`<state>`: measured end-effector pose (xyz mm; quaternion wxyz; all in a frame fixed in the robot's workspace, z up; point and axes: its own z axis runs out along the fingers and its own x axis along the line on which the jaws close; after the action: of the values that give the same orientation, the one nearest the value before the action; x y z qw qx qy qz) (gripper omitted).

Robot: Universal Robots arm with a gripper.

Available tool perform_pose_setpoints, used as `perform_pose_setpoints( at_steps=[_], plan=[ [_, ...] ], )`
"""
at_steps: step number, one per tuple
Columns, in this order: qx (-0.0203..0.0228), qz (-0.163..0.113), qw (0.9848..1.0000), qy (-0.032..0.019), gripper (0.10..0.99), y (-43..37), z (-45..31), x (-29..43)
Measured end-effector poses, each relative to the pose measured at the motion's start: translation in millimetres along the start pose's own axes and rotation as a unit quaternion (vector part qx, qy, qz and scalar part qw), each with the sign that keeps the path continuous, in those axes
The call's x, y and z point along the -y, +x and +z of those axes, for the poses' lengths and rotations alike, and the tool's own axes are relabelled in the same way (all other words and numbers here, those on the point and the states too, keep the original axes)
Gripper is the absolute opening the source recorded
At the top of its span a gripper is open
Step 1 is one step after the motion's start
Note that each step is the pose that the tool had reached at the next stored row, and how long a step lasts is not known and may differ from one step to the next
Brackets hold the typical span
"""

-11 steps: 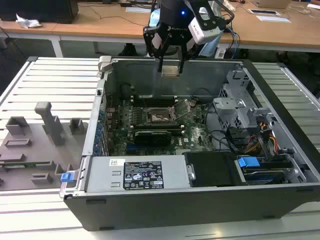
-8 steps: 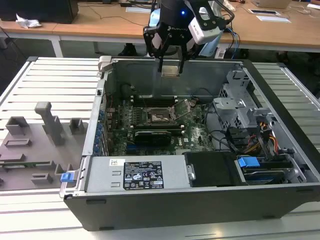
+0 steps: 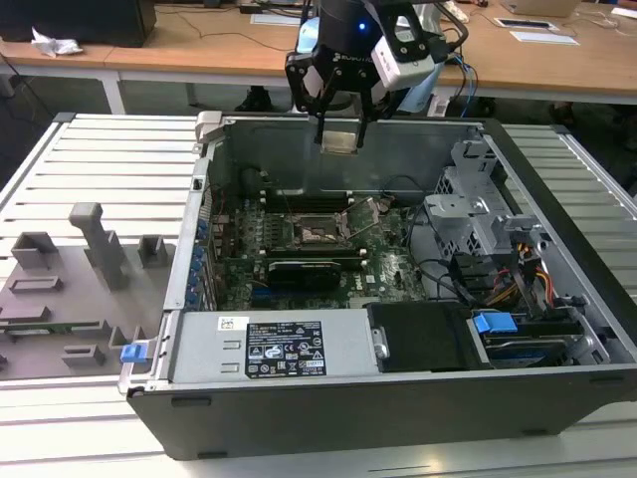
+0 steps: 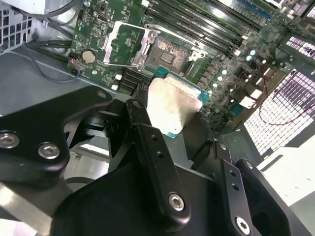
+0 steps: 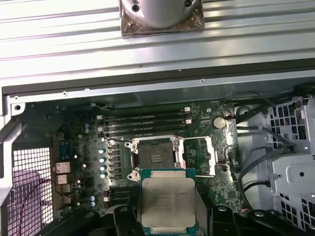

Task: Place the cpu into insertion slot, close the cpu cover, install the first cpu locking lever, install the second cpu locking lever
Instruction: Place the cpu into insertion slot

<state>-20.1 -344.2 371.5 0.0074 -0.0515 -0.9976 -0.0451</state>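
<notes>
item: your black fingers (image 4: pixel 139 115) clamped on flat square silvery-tan cpu (image 5: pixel 168 204); hold it level, squared above black-rimmed square insertion slot (image 5: pixel 152 156).

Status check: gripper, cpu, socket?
Gripper shut on the cpu, above the open case. Insertion slot bare, cpu cover flipped open. Nothing seen blocking the slot.

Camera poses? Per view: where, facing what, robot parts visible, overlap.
Exterior view: off-arm, high beside the open computer case, looking down in; gripper holds the cpu.
First wrist view: on the wrist, facing the motherboard; gripper grips the cpu.
Second wrist view: on the wrist, slanting across the fingers.
Shared: both wrist views show cpu, insertion slot, open cpu cover.
</notes>
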Motion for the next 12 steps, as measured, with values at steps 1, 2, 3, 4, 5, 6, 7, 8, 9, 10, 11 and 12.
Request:
perform_pose_setpoints(
  at_steps=[1, 2, 3, 4, 5, 6, 7, 8, 9, 10, 11, 12],
  plan=[
    [0.0001, 0.001, 1.0, 0.0, 0.525, 0.1, 0.0, 0.0],
    [0.0002, 0.002, 1.0, 0.0, 0.525, 0.4, 0.0, 0.0],
    [0.0002, 0.002, 1.0, 0.0, 0.525, 0.4, 0.0, -0.1],
    [0.0002, 0.002, 1.0, 0.0, 0.525, 0.4, 0.1, -0.3],
    [0.0002, 0.002, 1.0, 0.0, 0.525, 0.5, 0.1, -0.3],
    [0.0002, 0.002, 1.0, 0.0, 0.525, 0.6, 0.1, -0.4],
    [0.0002, 0.002, 1.0, 0.0, 0.525, 0.6, 0.1, -0.5],
    [0.0002, 0.002, 1.0, 0.0, 0.525, 0.6, 0.1, -0.5],
    [0.0002, 0.002, 1.0, 0.0, 0.525, 0.6, 0.1, -0.6],
    [0.0002, 0.003, 1.0, 0.0, 0.525, 0.6, 0.1, -0.6],
    [0.0003, 0.003, 1.0, -0.0001, 0.525, 0.6, 0.1, -0.6],
    [0.0003, 0.004, 1.0, -0.0001, 0.525, 0.6, 0.1, -0.6]
  ],
)
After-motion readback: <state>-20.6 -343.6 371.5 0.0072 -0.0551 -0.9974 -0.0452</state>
